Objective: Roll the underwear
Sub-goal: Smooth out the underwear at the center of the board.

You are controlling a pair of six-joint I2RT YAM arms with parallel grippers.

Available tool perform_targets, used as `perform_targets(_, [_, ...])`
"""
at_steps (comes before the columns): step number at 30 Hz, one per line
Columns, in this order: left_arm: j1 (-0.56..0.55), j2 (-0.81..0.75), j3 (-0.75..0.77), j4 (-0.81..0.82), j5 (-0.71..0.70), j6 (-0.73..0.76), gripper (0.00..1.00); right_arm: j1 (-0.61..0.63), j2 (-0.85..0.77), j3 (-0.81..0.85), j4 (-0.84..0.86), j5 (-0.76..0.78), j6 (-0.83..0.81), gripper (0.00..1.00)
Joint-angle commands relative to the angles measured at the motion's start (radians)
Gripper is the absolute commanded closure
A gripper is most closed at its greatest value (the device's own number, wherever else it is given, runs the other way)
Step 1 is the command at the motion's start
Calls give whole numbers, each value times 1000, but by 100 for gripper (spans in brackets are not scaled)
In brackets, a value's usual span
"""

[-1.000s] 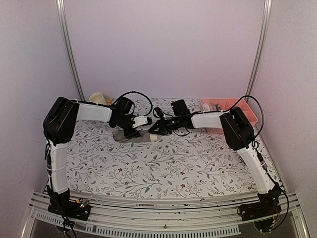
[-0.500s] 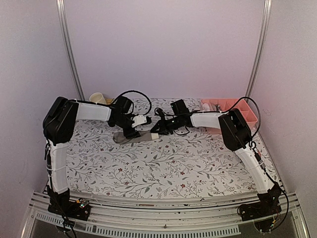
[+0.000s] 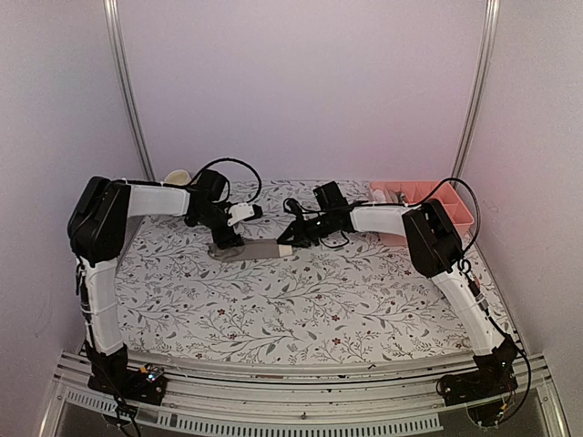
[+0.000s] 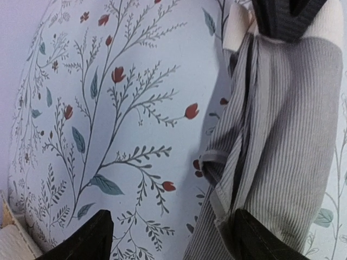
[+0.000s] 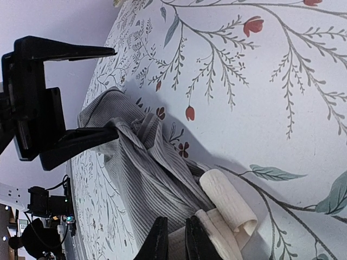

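The taupe ribbed underwear (image 3: 258, 248) lies stretched out on the floral tablecloth between both grippers, its cream waistband (image 5: 227, 200) partly curled at the right end. My right gripper (image 5: 176, 234) is shut on that waistband. My left gripper (image 4: 171, 230) is open at the cloth's left end, one finger (image 4: 260, 238) resting over the ribbed fabric (image 4: 287, 135) and the other over bare tablecloth. From above, the left gripper (image 3: 222, 242) and right gripper (image 3: 288, 240) face each other across the garment. Only this one pair of underwear shows.
A pink tray (image 3: 453, 205) holding small items stands at the back right, behind the right arm. A cream cup-like object (image 3: 178, 177) sits at the back left corner. Metal frame posts rise at both back corners.
My left gripper has opened wider and shifted left with its arm swinging back. The underwear now lies longer and flatter. The right gripper has barely moved.
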Motion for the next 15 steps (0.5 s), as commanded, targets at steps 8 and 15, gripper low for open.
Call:
perform_targets(8, [63,2,-85,-64,-60,35,22,-12,32,1,-127,87,-58,87])
perform_targets(15, [111,-10,-47,-97,2,-1,19,-12,44,17,-163,126,-78,87])
